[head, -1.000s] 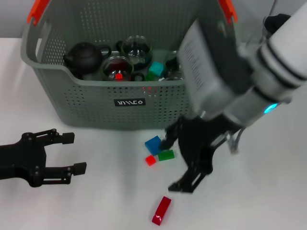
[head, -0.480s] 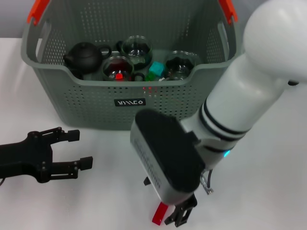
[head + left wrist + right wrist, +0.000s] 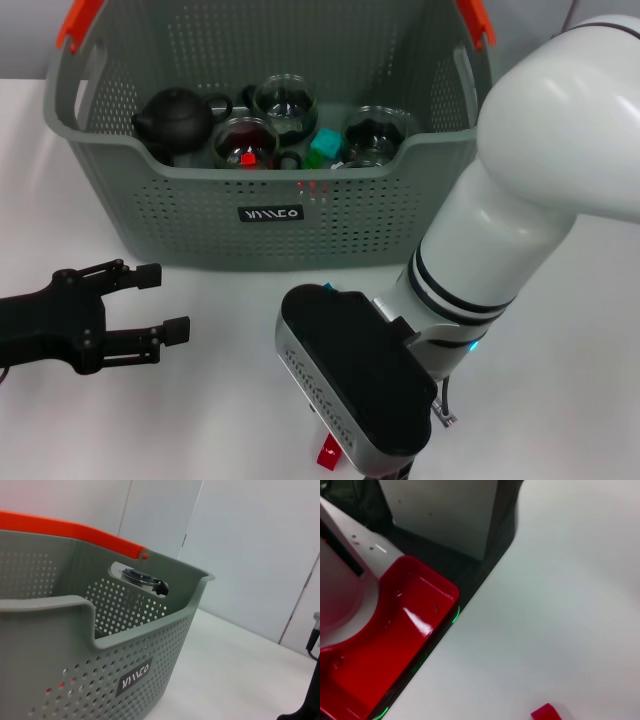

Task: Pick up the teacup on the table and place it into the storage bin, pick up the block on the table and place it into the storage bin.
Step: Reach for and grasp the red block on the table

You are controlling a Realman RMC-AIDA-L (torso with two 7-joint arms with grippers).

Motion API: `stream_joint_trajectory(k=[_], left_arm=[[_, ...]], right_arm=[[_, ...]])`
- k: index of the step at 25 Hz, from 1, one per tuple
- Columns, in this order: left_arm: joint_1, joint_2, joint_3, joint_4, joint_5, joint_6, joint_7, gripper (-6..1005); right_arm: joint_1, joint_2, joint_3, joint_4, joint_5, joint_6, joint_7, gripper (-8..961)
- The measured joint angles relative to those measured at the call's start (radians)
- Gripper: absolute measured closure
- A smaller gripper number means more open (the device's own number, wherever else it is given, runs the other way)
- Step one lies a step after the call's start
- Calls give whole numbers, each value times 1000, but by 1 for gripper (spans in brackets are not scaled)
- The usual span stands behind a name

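The left gripper [image 3: 150,300] idles with jaws apart, the storage bin [image 3: 250,215] beyond them already holding cups. The right gripper's jaws are open; a red block [image 3: 328,457] waits beside them.

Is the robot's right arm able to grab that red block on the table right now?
Probably yes. The right arm's wrist hangs right over the red block at the table's near edge, with nothing else beside it. The fingers barely show, so the exact line-up cannot be told.
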Motion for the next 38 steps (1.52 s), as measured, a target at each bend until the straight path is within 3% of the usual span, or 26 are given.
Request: stream_joint_trajectory(k=[14,19,25,30,38], left_arm=[[0,0,-1,-8,0,-4,-5,114],[-2,1,-1,-8,0,-6,-5,113],[-3,2,-4,-8,0,-7,-5,113],[-3,3,-14,-8,0,-7,-5,113],[-3,5,-14,-8,0,-7,-5,113]], right_arm=[[21,8,-60,77,3,103,-36,13],[27,11,-73,103,3,129,-29,65],[35,13,-82,121,6,144,-27,276],[37,13,-84,124,7,149,-27,375],[41,12,-88,127,5,157,-17,400]])
